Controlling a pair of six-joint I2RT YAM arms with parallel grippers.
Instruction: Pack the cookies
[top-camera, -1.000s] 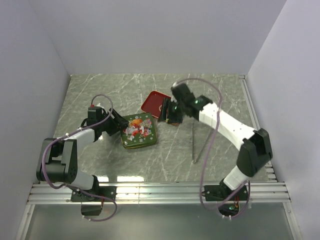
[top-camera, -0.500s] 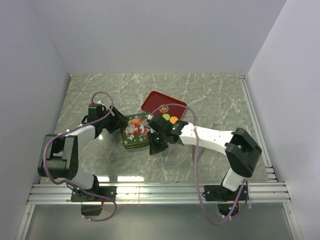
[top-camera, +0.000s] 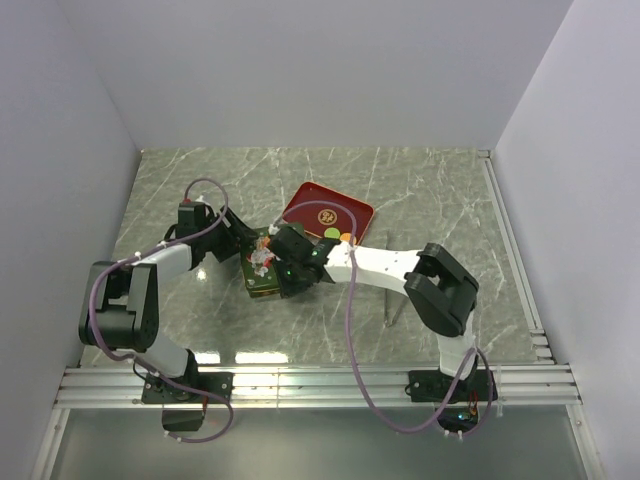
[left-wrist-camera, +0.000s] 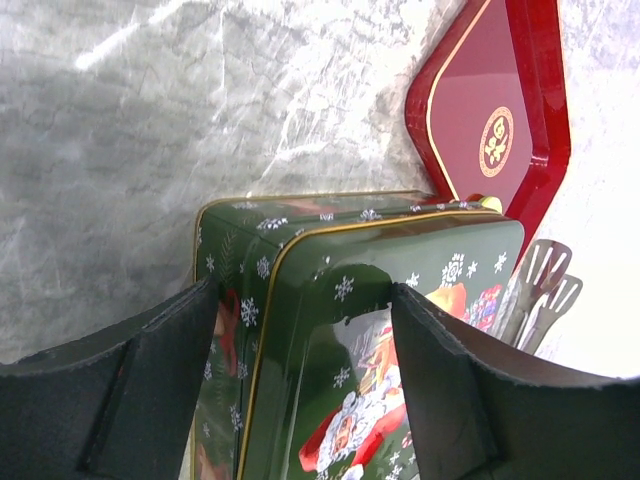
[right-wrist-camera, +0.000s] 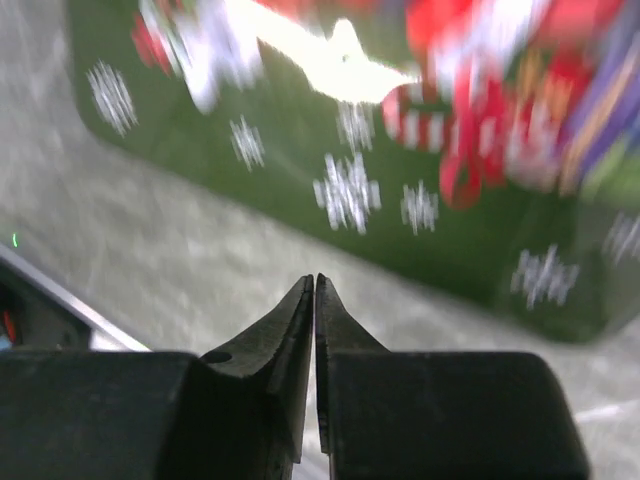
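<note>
Right pincer (right-wrist-camera: 315, 285) is hanging low over the near edge of the green Christmas tin (left-wrist-camera: 420, 250), fingertips clenched together, nothing between them. Its wrist view is blurring here.

Left pincer (left-wrist-camera: 305, 290) is sitting at the tin's left end, fingers spread wide and straddling one corner. Cannot tell whether they are pressing on the metal.

The tin is lying on the marble bench (top-camera: 430, 190) with its lid on. The red tray (left-wrist-camera: 480, 90) is lying just behind it.

The cookies (top-camera: 340, 236), one green and one orange showing, are resting on the tray's near corner, just beside the right arm. Metal tongs (top-camera: 390, 290) are lying on the bench to the right.
</note>
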